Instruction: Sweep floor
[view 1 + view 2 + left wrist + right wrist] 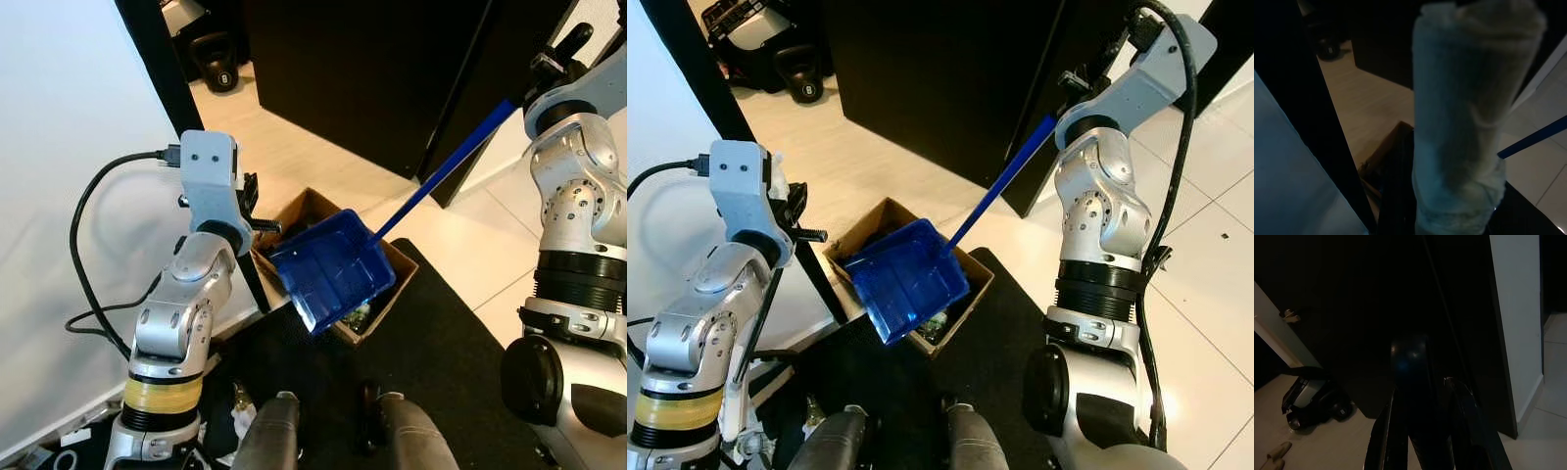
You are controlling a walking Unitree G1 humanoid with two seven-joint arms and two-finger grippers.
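Observation:
A blue dustpan (pixel 333 269) hangs tilted over an open cardboard box (pixel 304 206) that holds some debris. Its long blue handle (pixel 446 171) runs up and to the right into my right gripper (pixel 1068 98). In the right wrist view the two black fingers (pixel 1383 431) are shut around the handle's rounded black end (pixel 1409 357). My left gripper (pixel 260 211) is raised just left of the box and is shut on a pale cloth-wrapped broom handle (pixel 1469 117). The wall's dark edge slants down behind it beside the box.
The box stands partly on a black mat (pixel 441 343). Behind it is a tall black cabinet (pixel 362 69), and a white wall (pixel 69 117) is on the left. A kettlebell (pixel 220 73) sits on the far floor. My own legs (pixel 284 431) are just below the box.

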